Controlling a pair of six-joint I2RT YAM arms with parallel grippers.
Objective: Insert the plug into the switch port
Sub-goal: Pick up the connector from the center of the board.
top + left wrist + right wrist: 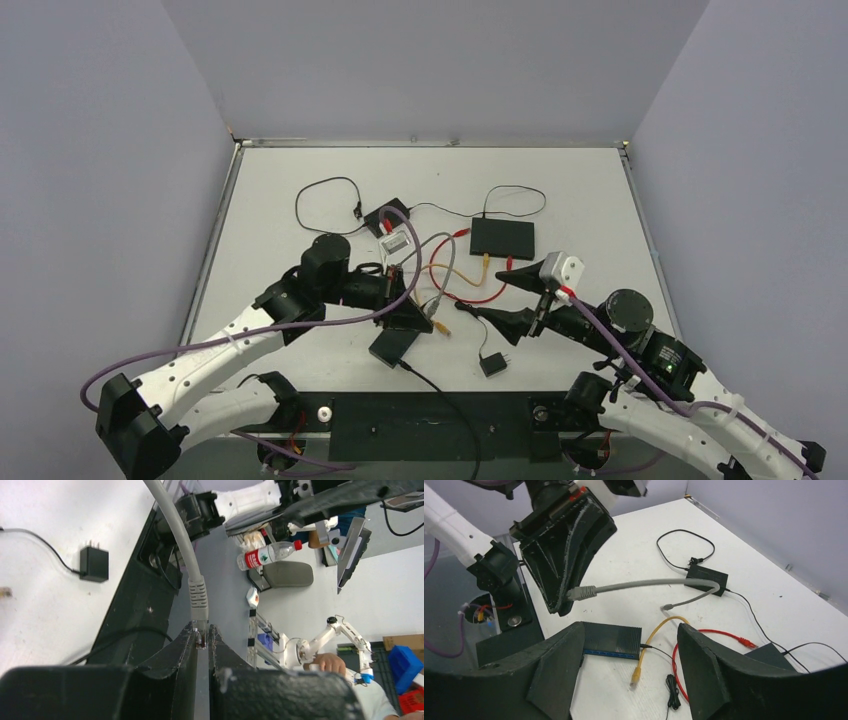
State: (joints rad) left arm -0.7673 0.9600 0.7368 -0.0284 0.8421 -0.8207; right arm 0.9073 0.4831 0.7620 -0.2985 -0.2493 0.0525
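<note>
While your left pincer (201, 632) is clamped down on the tip of the grey plug (198, 597), with the cable arching away from it, you're in the carry-and-align step: the plug hangs above the table (649, 555), not in any port yet. Your right pincer (631, 626) stands wide and holds nothing, poised high above the table and facing the black switch (611, 641), whose blue port face is turned toward it. A yellow cable (659, 630) lies loose beside the switch. Next, by my reading, you need to hand the plug over to the right pincer.
</note>
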